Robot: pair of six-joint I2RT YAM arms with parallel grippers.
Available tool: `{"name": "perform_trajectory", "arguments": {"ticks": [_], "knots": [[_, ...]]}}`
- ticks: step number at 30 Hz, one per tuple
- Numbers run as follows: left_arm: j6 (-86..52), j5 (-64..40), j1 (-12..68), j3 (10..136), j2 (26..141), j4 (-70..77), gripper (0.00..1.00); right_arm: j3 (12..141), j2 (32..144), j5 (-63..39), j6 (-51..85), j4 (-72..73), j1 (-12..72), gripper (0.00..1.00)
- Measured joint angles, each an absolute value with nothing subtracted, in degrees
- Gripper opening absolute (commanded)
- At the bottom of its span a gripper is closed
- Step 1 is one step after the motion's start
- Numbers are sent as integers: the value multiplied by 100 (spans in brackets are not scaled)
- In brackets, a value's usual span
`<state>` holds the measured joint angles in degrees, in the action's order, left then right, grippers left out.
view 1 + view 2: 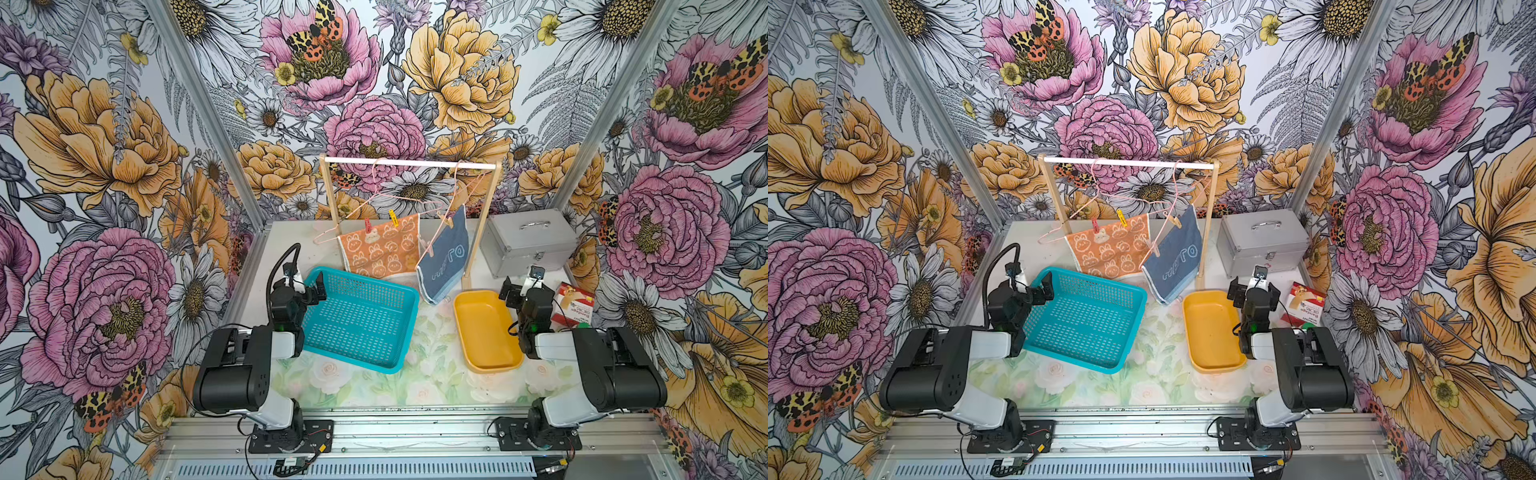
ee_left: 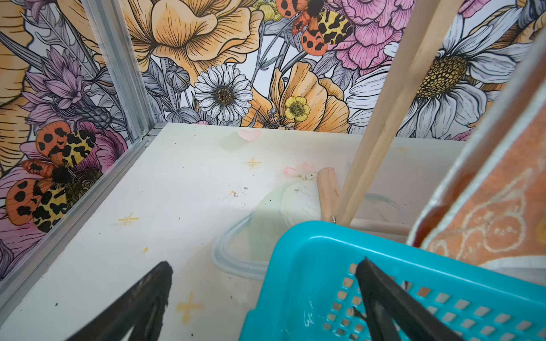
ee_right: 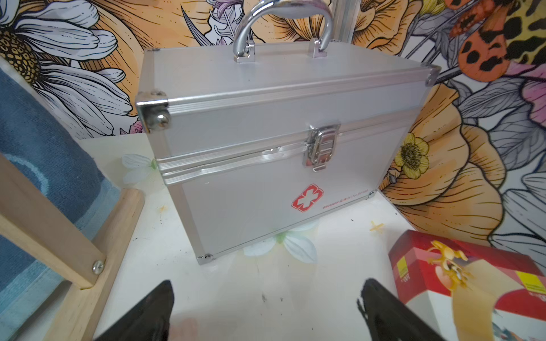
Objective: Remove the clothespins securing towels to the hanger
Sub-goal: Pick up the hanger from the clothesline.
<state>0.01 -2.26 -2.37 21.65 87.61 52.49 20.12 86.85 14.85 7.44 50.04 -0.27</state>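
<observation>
While both arms sit folded low at the front of the table, the four clothespins hang well apart from the grippers, higher and further back. The red plastic clothespin [image 1: 367, 225] and the yellow plastic clothespin [image 1: 393, 217] bite the top edge of the orange towel with white bunny outlines [image 1: 382, 251], near each other. One pale wooden clothespin [image 1: 448, 221] holds the upper corner of the denim-blue towel [image 1: 446, 257], and a pink clothespin [image 1: 430, 248] holds the lower left end of its top edge. The towels are pinned on two thin pink wire hangers [image 1: 360, 206], hooked on the white rail of the wooden rack [image 1: 409, 164]. The left gripper [image 1: 309, 291] is at the back left corner of the turquoise perforated plastic basket [image 1: 357, 320], below and to the left of the orange towel. Its jaws are wide apart and hold nothing; in the left wrist view one finger is over the basket and the other over bare table. The right gripper [image 1: 524, 289] is behind the yellow plastic tray [image 1: 486, 332], to the right of the blue towel, also spread wide and empty. It points toward the silver metal case [image 1: 530, 241], with a red cardboard box [image 1: 575, 305] just beside it. On each arm the thick black link lies nearly flat above its base and the wrist is raised toward the back wall.
</observation>
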Motion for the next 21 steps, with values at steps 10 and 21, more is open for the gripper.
{"name": "perform_trajectory", "arguments": {"ticks": [10,21], "knots": [[1,-226,-239,2165,8761,5249,99,2012,8685,1485,744,5004,-27,100],[3,-226,-239,2165,8761,5249,99,2034,8685,1485,744,5002,-27,99]]}}
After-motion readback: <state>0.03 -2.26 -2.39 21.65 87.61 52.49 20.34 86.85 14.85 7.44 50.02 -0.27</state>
